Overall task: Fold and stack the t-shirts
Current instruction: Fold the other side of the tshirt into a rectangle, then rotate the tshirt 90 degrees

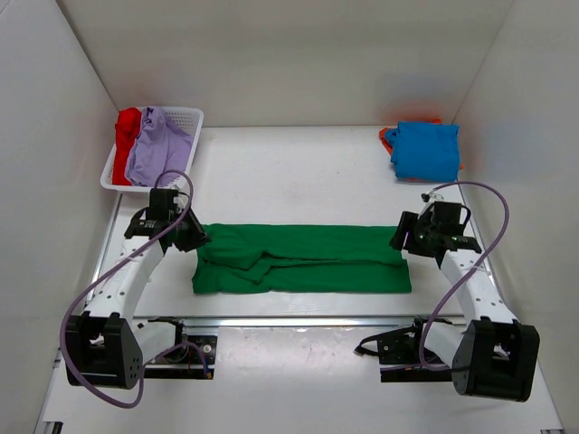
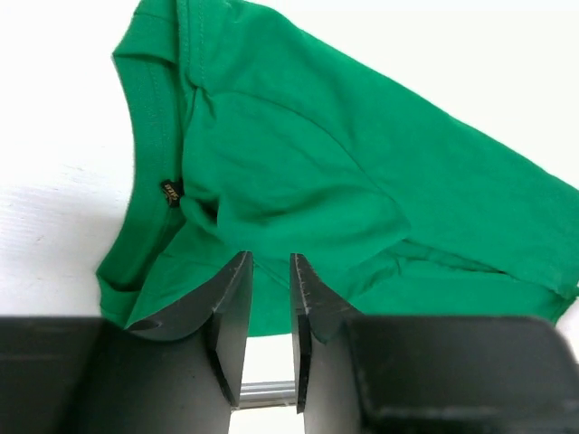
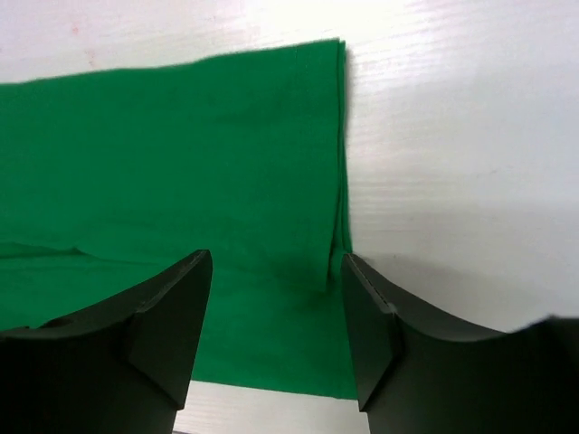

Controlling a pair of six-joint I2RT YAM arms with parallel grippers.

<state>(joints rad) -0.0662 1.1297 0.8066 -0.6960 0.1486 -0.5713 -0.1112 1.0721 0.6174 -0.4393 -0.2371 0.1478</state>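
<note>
Green t-shirt [image 1: 308, 258], blue t-shirt [image 1: 425, 151], lavender t-shirt [image 1: 158, 149], red t-shirt [image 1: 125, 136]: one each.

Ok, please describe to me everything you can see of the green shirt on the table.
The green shirt is soft, bright green cloth, folded lengthwise into a long band lying flat on the table. Its collar, with a small dark label, is at the left end, where the cloth is wrinkled; the right end is a smooth straight edge. The left gripper, nearly closed, and right gripper, partly open, are at the ends, gripping nothing.
</note>
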